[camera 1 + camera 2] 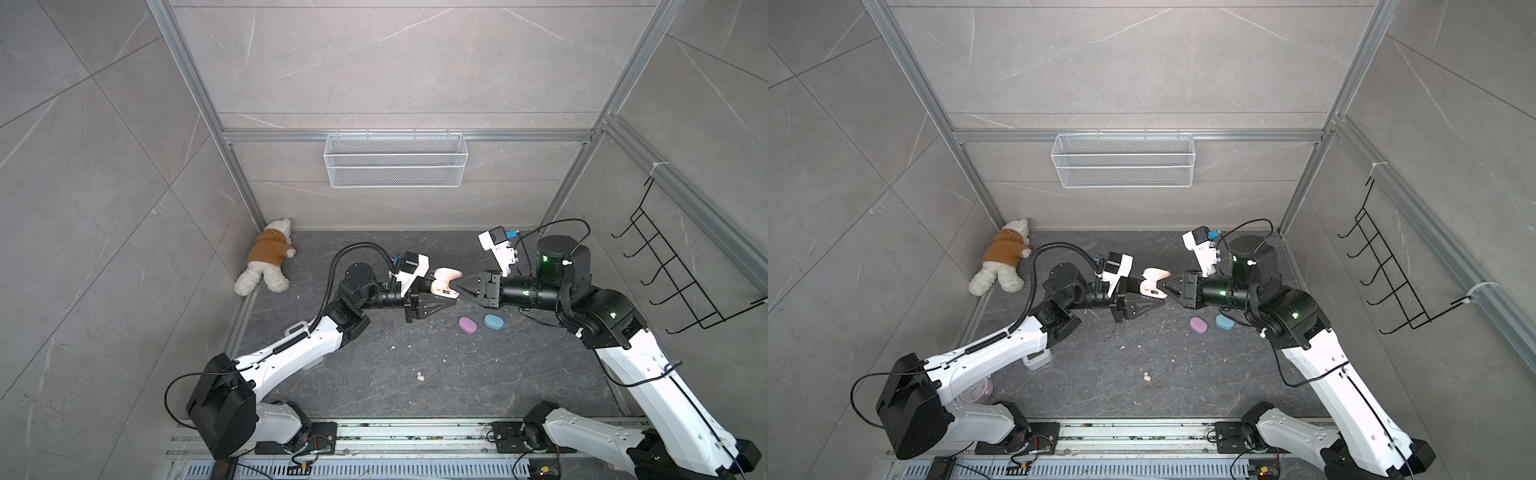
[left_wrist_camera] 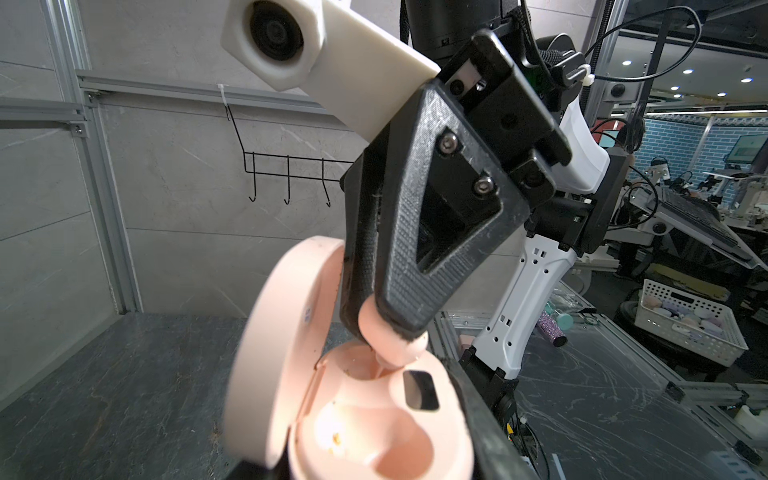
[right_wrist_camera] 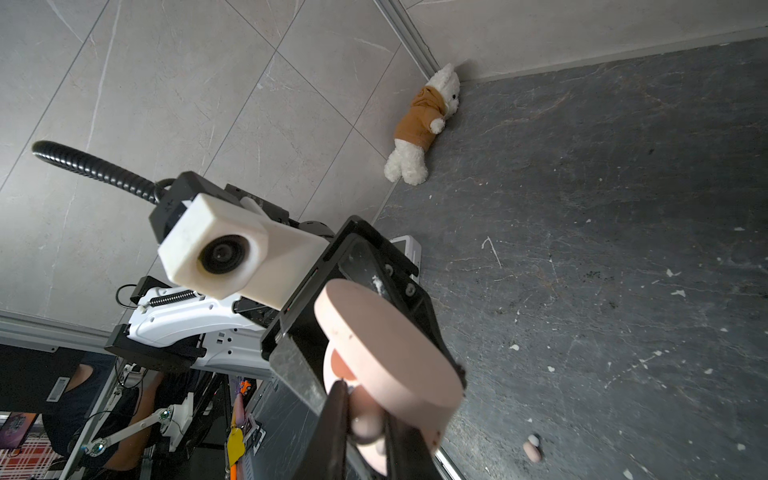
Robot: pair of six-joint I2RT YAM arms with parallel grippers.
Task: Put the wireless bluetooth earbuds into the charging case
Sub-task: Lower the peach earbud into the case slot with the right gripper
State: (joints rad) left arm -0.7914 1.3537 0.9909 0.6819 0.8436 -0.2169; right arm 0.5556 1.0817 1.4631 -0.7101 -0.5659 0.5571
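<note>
The peach charging case (image 1: 448,277) (image 1: 1158,277) is held off the table with its lid (image 2: 282,345) swung open, and my left gripper (image 1: 444,291) is shut on its body (image 2: 374,428). From the right, my right gripper (image 1: 457,286) (image 3: 368,424) is shut on a peach earbud (image 2: 392,347) (image 3: 365,419). The bud's tip sits in the case's well farther from the left wrist camera. The nearer well is empty. A second peach earbud (image 1: 421,377) (image 3: 532,449) lies loose on the table near the front.
A shut lilac case (image 1: 467,325) and a shut blue case (image 1: 493,321) lie on the table below the right gripper. A teddy bear (image 1: 266,259) lies in the back left corner. A wire basket (image 1: 395,160) hangs on the back wall, a black hook rack (image 1: 681,274) on the right wall.
</note>
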